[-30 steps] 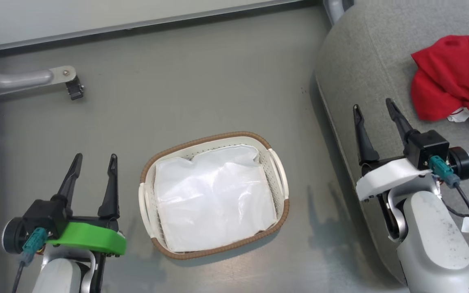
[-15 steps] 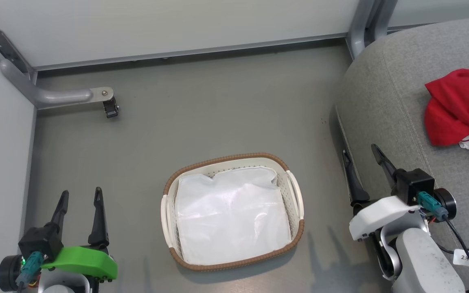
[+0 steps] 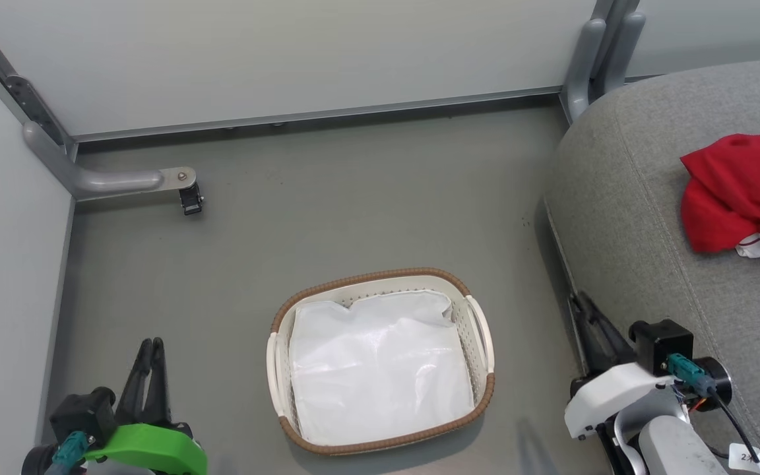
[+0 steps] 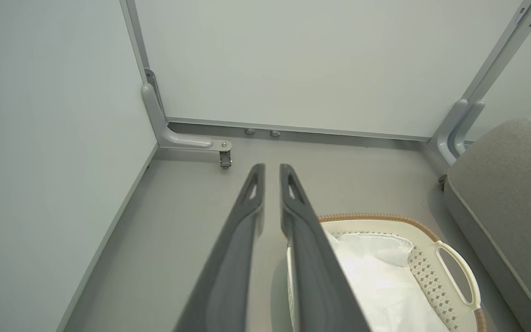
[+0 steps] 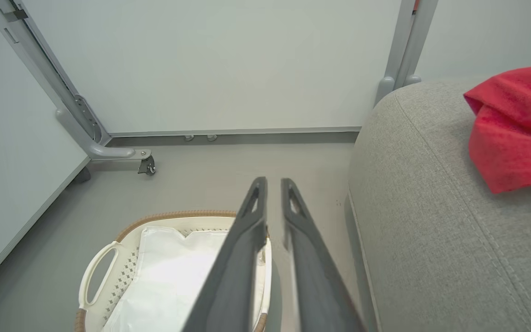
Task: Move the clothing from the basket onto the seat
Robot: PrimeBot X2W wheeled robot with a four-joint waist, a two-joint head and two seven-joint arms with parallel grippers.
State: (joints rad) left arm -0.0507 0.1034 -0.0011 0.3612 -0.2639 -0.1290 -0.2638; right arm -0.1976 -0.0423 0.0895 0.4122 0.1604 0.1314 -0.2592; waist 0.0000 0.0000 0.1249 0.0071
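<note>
The white basket point(image 3: 380, 275) with the brown rim sits on the grey floor point(image 3: 327, 211), low in the middle of the head view. A white sheet point(image 3: 380, 369) lies inside it, a bit crumpled. The basket has a white handle point(image 3: 482, 323) on each side.

The red clothes point(image 3: 736, 198) lie in a bunch on the big grey seat point(image 3: 631, 218), at the right edge of the frame, a little above the middle. A small white bit peeks out at the bottom of the bunch. The clothes are well apart from the basket.

The left gripper point(image 3: 149, 343) is at the lower left, over the floor. It is beside the basket and does not touch it. Its two dark fingers point(image 4: 247, 216) are pulled close together. The left wrist view shows a thin gap between them, and they hold nothing. A green part point(image 3: 149, 448) sits behind the fingers.

The right gripper point(image 3: 578, 302) is at the lower right, between the basket and the seat, just beside the seat's edge. Its fingers are pulled close together too, with a thin gap in the right wrist view, and they hold nothing. A white part point(image 3: 607, 392) sits behind them.

At the upper left, a grey metal foot point(image 3: 123, 179) with a small black wheel point(image 3: 191, 200) stands on the floor, near the pale wall point(image 3: 320, 59).
</note>
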